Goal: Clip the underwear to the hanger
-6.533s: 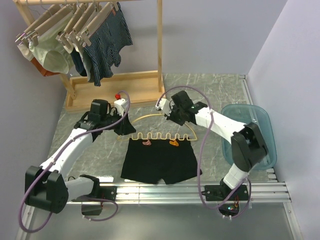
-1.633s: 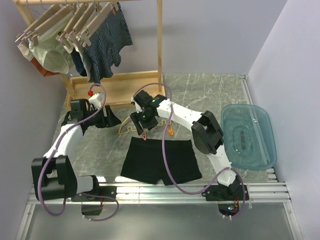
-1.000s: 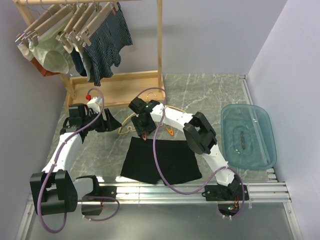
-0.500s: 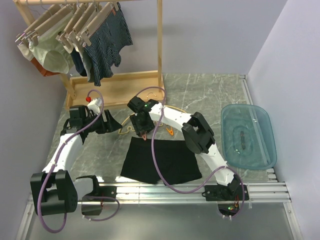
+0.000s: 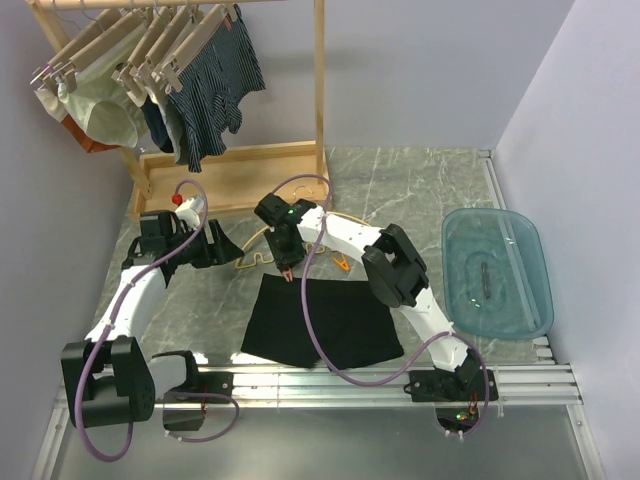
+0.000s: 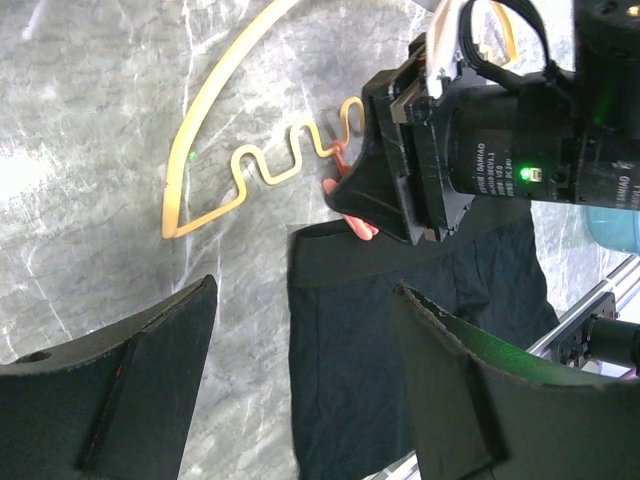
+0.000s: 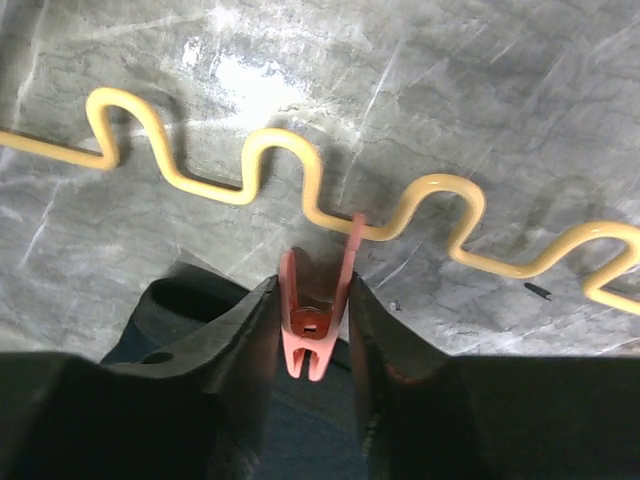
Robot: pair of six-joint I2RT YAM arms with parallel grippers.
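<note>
The black underwear (image 5: 320,325) lies flat near the table's front edge. Just behind its waistband lies the yellow hanger (image 5: 258,258), with its wavy bar (image 7: 280,150) on the marble. My right gripper (image 5: 286,268) points down at the waistband's left end. Its fingers (image 7: 250,330) press both sides of an orange-red clip (image 7: 310,320) that hangs from the bar, and the underwear (image 7: 300,430) shows dark beneath. A second clip (image 5: 341,263) sits further right on the bar. My left gripper (image 6: 305,290) hovers open to the left of the hanger, holding nothing.
A wooden rack (image 5: 320,100) stands at the back left with its base (image 5: 240,175) on the table. It carries beige hangers with striped shorts (image 5: 215,80) and pale green underwear (image 5: 100,100). A blue tub (image 5: 497,272) sits at the right.
My right gripper has slid left along the hanger to the left clip, and its jaws have opened wider and are now closing on it. The left arm has stayed where it was over the last second.
</note>
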